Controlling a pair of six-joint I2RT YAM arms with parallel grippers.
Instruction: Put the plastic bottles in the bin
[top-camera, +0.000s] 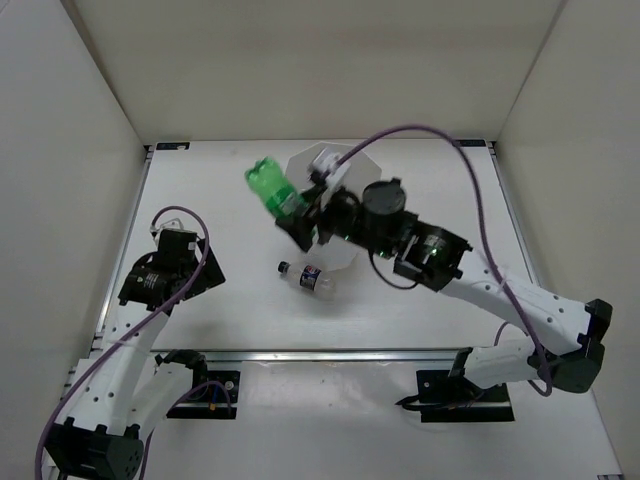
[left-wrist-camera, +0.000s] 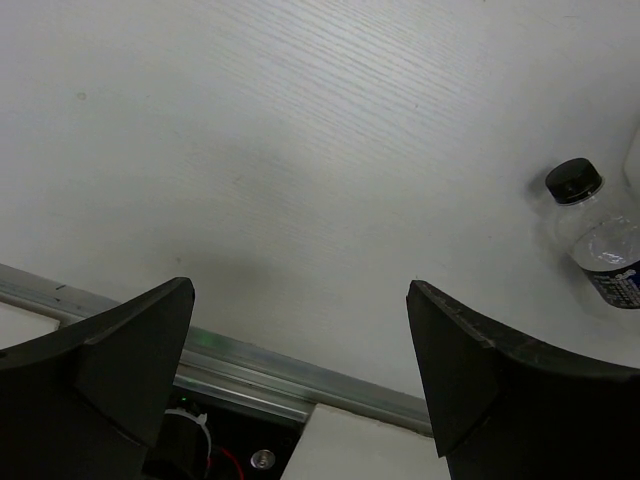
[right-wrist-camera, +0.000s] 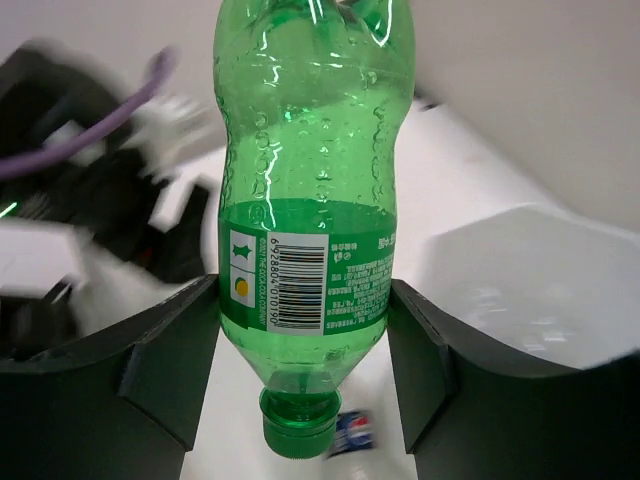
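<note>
My right gripper is shut on the all-green bottle, holding it in the air by the white bin's left rim. In the right wrist view the green bottle sits between my fingers, cap down, with the bin blurred at the right. The clear bottle with a blue label lies on the table in front of the bin; it also shows in the left wrist view and the right wrist view. My left gripper is open and empty at the table's left. The other two bottles are out of view.
White walls enclose the table on the left, back and right. An aluminium rail runs along the near edge and shows in the left wrist view. My right arm and its purple cable cover most of the bin.
</note>
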